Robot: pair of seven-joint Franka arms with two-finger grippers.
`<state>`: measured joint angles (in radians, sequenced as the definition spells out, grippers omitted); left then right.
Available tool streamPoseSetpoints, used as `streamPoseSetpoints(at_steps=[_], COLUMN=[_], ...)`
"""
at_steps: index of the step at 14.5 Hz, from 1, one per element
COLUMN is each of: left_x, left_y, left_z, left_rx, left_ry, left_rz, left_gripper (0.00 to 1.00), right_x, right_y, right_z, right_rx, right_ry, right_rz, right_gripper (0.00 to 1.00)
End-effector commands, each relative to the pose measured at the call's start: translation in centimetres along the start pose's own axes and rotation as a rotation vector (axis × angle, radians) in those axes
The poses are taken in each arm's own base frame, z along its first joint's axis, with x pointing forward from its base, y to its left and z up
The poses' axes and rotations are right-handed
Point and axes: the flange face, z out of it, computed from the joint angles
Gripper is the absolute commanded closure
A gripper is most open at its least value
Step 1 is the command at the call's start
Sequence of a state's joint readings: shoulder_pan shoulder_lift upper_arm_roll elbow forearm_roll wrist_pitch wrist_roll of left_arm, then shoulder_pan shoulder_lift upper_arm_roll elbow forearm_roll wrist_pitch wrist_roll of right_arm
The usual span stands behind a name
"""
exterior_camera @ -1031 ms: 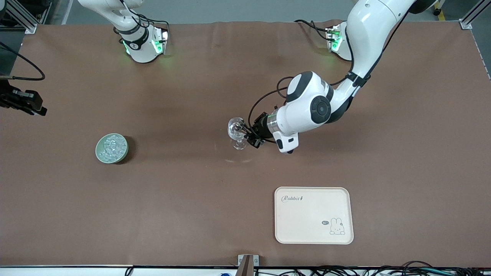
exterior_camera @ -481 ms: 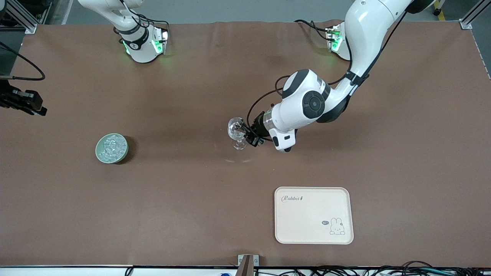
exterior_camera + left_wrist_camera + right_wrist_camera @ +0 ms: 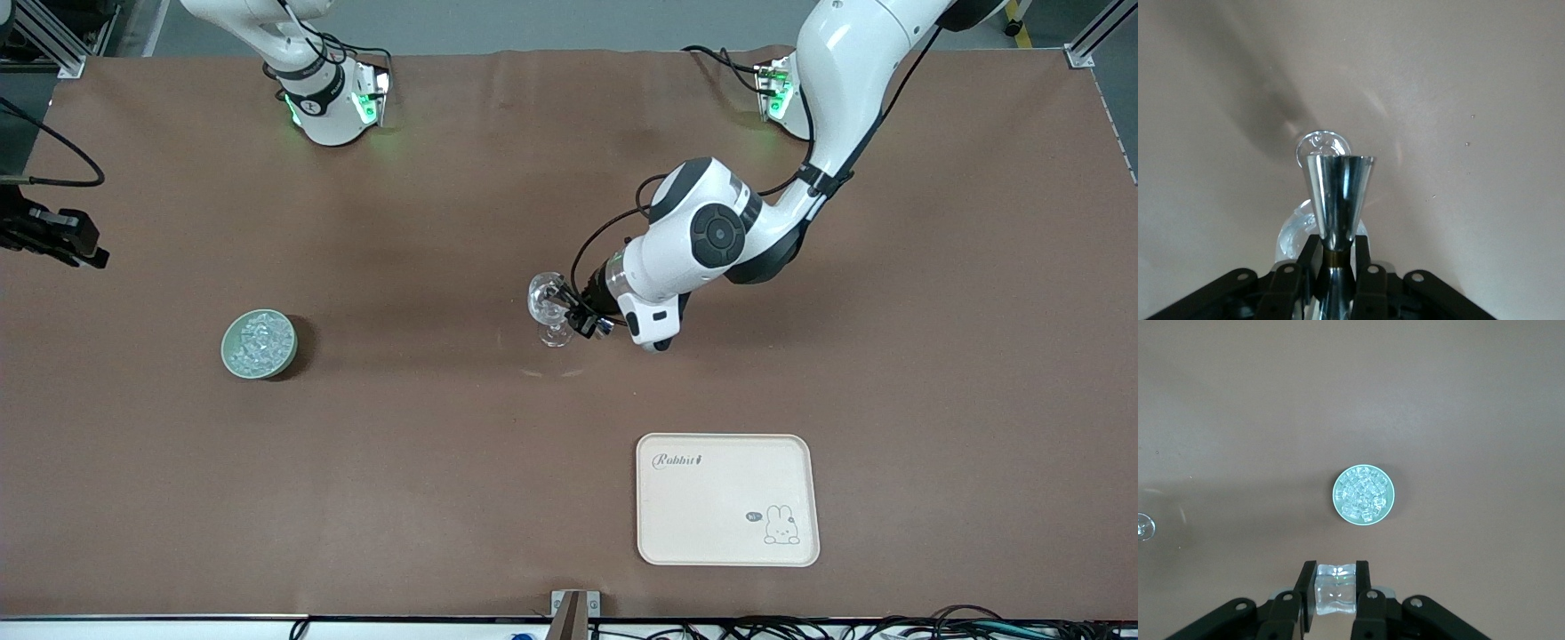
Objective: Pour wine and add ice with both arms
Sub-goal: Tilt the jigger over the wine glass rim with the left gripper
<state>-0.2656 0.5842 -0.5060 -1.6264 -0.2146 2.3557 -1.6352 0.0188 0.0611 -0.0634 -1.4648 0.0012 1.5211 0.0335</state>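
Left wrist view: left claw (image 3: 1337,267) clamped on metal jigger (image 3: 1338,200), tipped over stemmed glass (image 3: 547,307), pouring; right claw (image 3: 1335,587) clamped on ice cube (image 3: 1335,589) above bowl (image 3: 1363,495); next carry cube to glass

Jigger (image 3: 1338,200) polished mirror metal; glass (image 3: 544,300) clear, glossy; tabletop (image 3: 444,444) matt brown; tray (image 3: 727,500) smooth cream plastic

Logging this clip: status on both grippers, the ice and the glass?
Left gripper shut on a metal jigger, tipped over the stemmed glass. Right gripper shut on an ice cube, above the ice bowl. Nothing in the way.
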Motion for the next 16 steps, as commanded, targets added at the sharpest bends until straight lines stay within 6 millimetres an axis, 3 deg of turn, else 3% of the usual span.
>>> streamPoseSetpoints(at_steps=[1, 16], left_x=[-0.7, -2.0], left_y=[0.2, -0.2], left_z=[-0.9, -1.2], left_rx=[-0.014, -0.022], left_ry=[0.021, 0.109], left_rz=[0.003, 0.031], left_gripper=[1.00, 0.99], right_x=[-0.4, -0.4], right_y=[0.2, 0.2], right_z=[0.1, 0.1], right_rx=[0.016, 0.016], right_ry=[-0.003, -0.003], right_rz=[-0.007, -0.007], right_gripper=[0.99, 0.99])
